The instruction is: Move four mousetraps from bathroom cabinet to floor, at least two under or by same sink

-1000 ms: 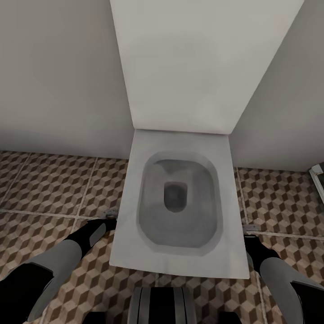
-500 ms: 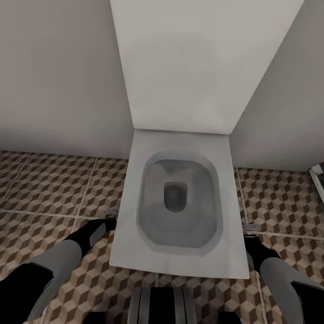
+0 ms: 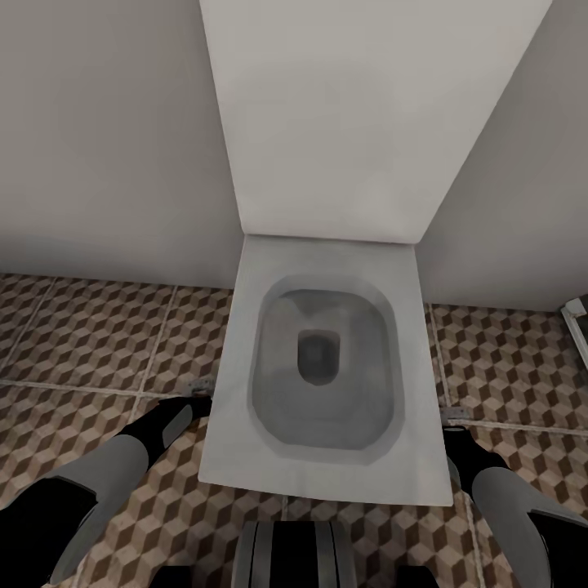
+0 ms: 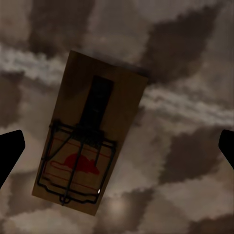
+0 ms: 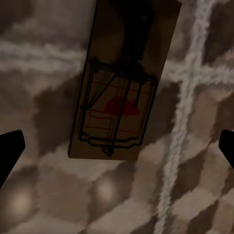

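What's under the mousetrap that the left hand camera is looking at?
Under the mousetrap lies the bathroom floor, its cube-patterned tiles and a pale grout line showing around the board. The tile directly beneath is covered by the wood. The dark fingers stand wide apart, not touching it.

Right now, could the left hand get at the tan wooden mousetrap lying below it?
Probably yes. In the left wrist view the tan wooden mousetrap lies flat on the cube-patterned floor tiles, between the open left hand's dark fingertips, with nothing over it.
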